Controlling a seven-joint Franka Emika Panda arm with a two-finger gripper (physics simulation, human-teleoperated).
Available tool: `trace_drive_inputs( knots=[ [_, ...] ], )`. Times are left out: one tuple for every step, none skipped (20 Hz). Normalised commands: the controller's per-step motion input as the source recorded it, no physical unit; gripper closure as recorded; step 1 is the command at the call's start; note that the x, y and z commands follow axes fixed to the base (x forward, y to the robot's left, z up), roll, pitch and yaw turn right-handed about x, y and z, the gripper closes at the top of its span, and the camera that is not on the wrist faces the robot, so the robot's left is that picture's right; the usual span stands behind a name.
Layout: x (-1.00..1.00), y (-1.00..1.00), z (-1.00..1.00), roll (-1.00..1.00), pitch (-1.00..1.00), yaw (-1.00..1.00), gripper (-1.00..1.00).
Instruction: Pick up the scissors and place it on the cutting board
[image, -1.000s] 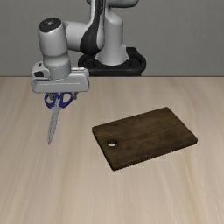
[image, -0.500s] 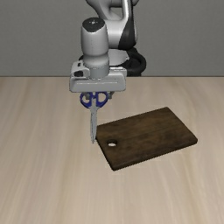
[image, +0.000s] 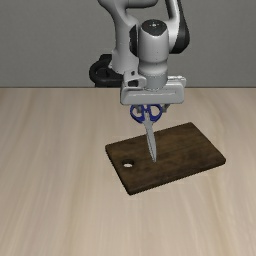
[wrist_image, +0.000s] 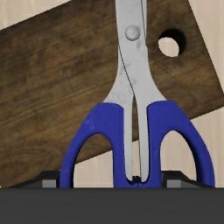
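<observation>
Gripper (image: 151, 105): pointing straight down and pinched on the scissors' handle end. You can tell from the way the tool sticks out forward from it.
Scissors (image: 151, 130): carried level with the blue handles (wrist_image: 98, 131) in the fingers and the closed blades pointing forward over the board. Held level by the handles, the long tool comes down flat.
Cutting board (image: 180, 150): a dark wooden slab lying flat and at a slant on the desk (image: 50, 190). In the wrist view its grain shows behind the blades, so you are already above the target.
Hanging hole (wrist_image: 171, 42): it sits at the board's corner, just beside the blade tip but clear of it.
Tip clearance: you cannot tell here whether the point touches the wood or hangs just above it.
Stage: judged as carry complete and placement not yet made, since the scissors have not been let go.
Next move: you would likely part the gripper so the scissors come down flat on the wood.
Risk: released flat, the scissors may fall toward the near edge or the hole and end up partly off the board.
</observation>
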Motion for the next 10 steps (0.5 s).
trace_drive_inputs(
  knots=[
    [0.0, 0.0, 0.0, 0.0, 0.0, 0.0, -1.0],
    [0.0, 0.0, 0.0, 0.0, 0.0, 0.0, -1.0],
    [0.0, 0.0, 0.0, 0.0, 0.0, 0.0, -1.0],
    [0.0, 0.0, 0.0, 0.0, 0.0, 0.0, -1.0],
    [0.0, 0.0, 0.0, 0.0, 0.0, 0.0, -1.0],
    [0.0, 0.0, 0.0, 0.0, 0.0, 0.0, -1.0],
    [0.0, 0.0, 0.0, 0.0, 0.0, 0.0, -1.0],
    [0.0, 0.0, 0.0, 0.0, 0.0, 0.0, -1.0],
    [0.0, 0.0, 0.0, 0.0, 0.0, 0.0, -1.0],
    [0.0, 0.0, 0.0, 0.0, 0.0, 0.0, -1.0]
  ],
)
